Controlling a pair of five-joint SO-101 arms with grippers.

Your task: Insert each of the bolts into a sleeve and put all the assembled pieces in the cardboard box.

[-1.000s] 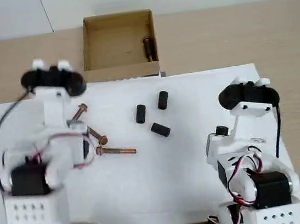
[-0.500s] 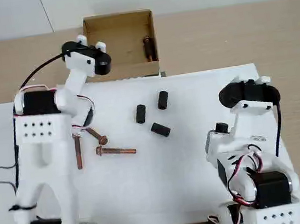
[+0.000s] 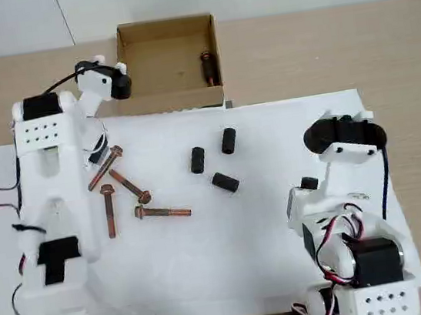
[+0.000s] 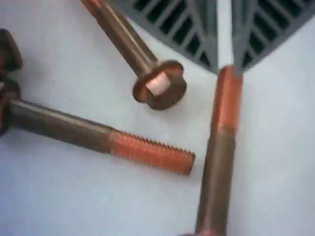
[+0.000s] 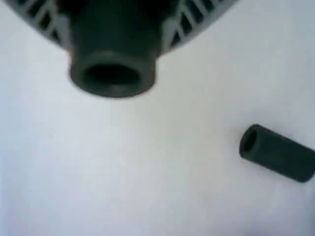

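Work layout on a wooden surface (image 3: 298, 53) covered by a white sheet (image 3: 286, 256).
High view: the cardboard box (image 3: 164, 22) sits at the far edge, one assembled piece (image 3: 208, 66) against its right wall; four coppery bolts (image 3: 125, 186) lie near the sheet's left edge, three black sleeves (image 3: 198, 160) at its centre, bare sheet between. Left wrist view: ribbed left fingers (image 4: 187, 29), slightly parted, grasp nothing over threaded, flanged bolts. Right wrist view: right fingers (image 5: 189, 27) clench a tubular held sleeve (image 5: 113, 64); a loose sleeve (image 5: 278, 153) lies apart.

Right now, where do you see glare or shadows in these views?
Left wrist view: a bright glint on one bolt head; right wrist view: the held sleeve throws no distinct shadow onto the white sheet; high view: even light, faint shadows.
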